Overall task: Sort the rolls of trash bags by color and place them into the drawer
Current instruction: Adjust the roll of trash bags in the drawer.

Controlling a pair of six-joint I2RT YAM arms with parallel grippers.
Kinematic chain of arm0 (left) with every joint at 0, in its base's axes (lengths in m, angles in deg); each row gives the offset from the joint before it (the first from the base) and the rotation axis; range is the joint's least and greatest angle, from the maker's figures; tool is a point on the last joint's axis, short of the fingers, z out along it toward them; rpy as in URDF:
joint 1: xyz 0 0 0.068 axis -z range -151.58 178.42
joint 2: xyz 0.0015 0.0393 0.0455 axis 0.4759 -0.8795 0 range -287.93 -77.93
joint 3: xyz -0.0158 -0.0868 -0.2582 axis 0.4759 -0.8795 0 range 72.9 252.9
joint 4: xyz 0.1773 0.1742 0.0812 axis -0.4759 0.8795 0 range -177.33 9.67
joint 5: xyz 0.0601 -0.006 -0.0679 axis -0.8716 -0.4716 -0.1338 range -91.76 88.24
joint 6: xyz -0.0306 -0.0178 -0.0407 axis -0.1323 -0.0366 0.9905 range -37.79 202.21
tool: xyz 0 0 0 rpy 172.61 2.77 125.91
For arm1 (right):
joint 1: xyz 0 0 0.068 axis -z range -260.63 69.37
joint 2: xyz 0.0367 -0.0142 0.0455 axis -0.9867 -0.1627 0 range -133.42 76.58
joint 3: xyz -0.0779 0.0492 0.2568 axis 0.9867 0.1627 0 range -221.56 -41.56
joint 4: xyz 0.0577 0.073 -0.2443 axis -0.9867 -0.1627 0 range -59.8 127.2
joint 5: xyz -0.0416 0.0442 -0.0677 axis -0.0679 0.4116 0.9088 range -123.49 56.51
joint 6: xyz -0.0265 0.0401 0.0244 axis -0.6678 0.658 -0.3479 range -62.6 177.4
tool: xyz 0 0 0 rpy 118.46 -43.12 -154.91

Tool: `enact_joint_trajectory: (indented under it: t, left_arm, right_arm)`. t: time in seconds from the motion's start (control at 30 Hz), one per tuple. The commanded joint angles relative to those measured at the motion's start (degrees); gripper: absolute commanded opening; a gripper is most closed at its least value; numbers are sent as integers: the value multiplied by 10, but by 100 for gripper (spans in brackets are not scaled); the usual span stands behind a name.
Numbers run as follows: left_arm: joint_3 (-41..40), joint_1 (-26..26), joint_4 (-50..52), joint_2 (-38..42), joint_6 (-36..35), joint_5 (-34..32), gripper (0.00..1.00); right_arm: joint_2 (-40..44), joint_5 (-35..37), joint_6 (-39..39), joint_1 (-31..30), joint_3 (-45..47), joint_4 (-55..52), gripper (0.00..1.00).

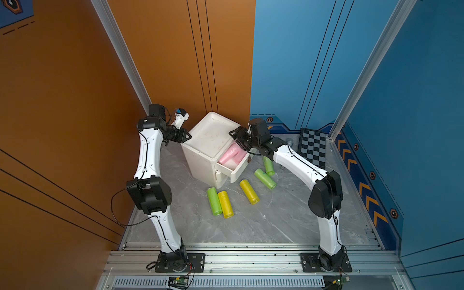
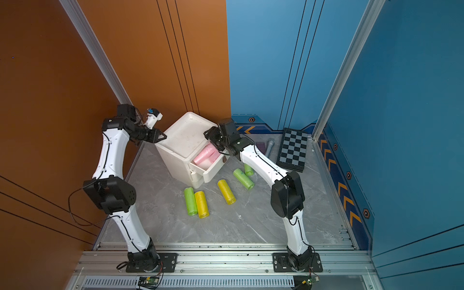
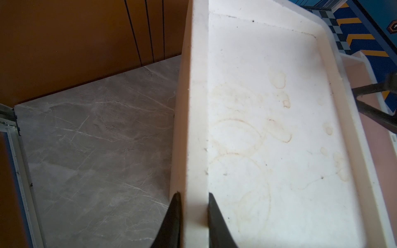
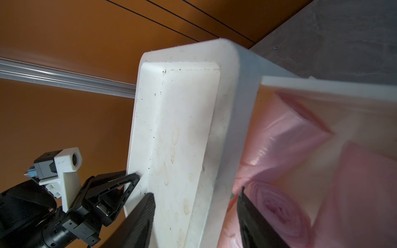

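Tabletop (image 1: pixel 276 221): three green rolls (image 1: pixel 265 178), two yellow rolls (image 1: pixel 249 191) (pink rolls (image 1: pixel 229 153) inside drawer (image 1: pixel 242 169)).

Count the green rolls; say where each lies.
3. The near green roll against a yellow roll; middle green roll and far green roll beside the open drawer, the latter partly under the right arm.

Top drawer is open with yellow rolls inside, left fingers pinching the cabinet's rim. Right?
Not quite. The rolls in the open top drawer are pink, not yellow; both top views and the right wrist view show this. The left fingers do pinch the cabinet's rim.
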Motion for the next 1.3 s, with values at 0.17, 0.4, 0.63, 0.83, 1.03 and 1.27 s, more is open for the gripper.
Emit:
enact_joint_trajectory:
  t: [0.17,0.4,0.63,0.83,1.03,1.27]
  left_arm:
    - [7,-7,14,38,50,67,0]
    - [2,-6,13,39,49,66,0]
    - [4,-6,13,40,48,66,0]
    - [2,-6,14,39,48,67,0]
    - [2,-6,13,42,47,68,0]
    - [-3,-7,13,41,46,67,0]
  right_arm:
    - [35,-23,39,-15,29,-10,63]
    - [31,-13,50,-10,42,-37,64]
    - [27,-15,49,-2,40,-36,65]
    - [37,-26,44,18,36,-37,66]
    - [98,-44,-11,49,61,-38,66]
    - [192,-68,-56,101,219,-42,64]
